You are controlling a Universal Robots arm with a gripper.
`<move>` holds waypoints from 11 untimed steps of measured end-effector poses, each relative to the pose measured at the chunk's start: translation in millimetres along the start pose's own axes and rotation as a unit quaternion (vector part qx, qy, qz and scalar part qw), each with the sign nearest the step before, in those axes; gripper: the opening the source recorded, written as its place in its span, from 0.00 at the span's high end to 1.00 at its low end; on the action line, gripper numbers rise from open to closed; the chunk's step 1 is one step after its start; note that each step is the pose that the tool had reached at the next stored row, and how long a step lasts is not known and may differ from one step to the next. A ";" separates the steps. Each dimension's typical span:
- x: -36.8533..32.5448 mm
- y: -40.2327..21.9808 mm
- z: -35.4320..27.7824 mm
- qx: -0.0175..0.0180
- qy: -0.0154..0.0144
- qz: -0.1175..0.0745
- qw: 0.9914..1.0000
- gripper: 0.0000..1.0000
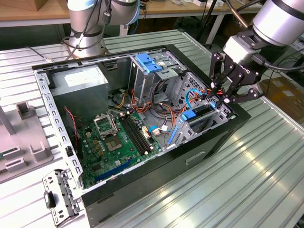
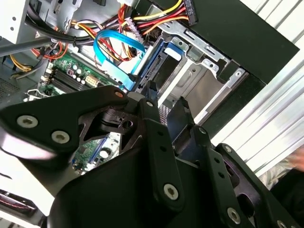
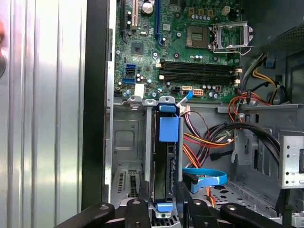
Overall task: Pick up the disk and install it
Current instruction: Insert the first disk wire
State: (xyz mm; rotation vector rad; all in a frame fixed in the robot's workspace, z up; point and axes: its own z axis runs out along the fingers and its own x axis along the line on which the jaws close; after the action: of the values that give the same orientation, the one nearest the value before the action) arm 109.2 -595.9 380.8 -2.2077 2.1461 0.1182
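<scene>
- The disk (image 1: 197,113) stands on edge in the drive cage (image 1: 216,121) of an open computer case (image 1: 190,156). The case lies on a ribbed metal table (image 1: 237,180), with wooden workbenches (image 1: 28,14) behind.
- From the exterior view's left: a grey fixture (image 1: 23,147), a loose metal bracket (image 1: 59,194), the power supply (image 1: 78,80) below the arm's base (image 1: 88,23), the motherboard (image 1: 118,137), a light-blue bracket (image 1: 149,61), then the cage at the right end under the gripper (image 1: 222,97).
- The first wrist view looks along the cage (image 3: 126,142) to the motherboard (image 3: 190,61) beyond. The second wrist view looks past the gripper (image 2: 165,107) to the case's black wall and the table.
- In both wrist views a blue flat cable (image 3: 209,175) (image 2: 114,40) loops just beside the disk (image 2: 149,61).
- Edge-on, the disk (image 3: 166,161) is a narrow dark slab with blue plastic at both ends.
- The gripper (image 3: 164,202) straddles the disk's near end; whether it clamps the disk cannot be told.
</scene>
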 end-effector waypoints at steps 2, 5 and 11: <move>0.0 0.0 0.0 -0.002 0.000 -0.017 1.000 0.64; 0.0 0.0 0.0 -0.004 0.000 -0.037 0.999 0.64; 0.0 0.0 0.1 -0.007 0.001 -0.069 0.998 0.64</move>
State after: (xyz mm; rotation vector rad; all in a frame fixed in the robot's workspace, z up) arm 109.2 -595.9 380.7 -2.3545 1.9919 0.1247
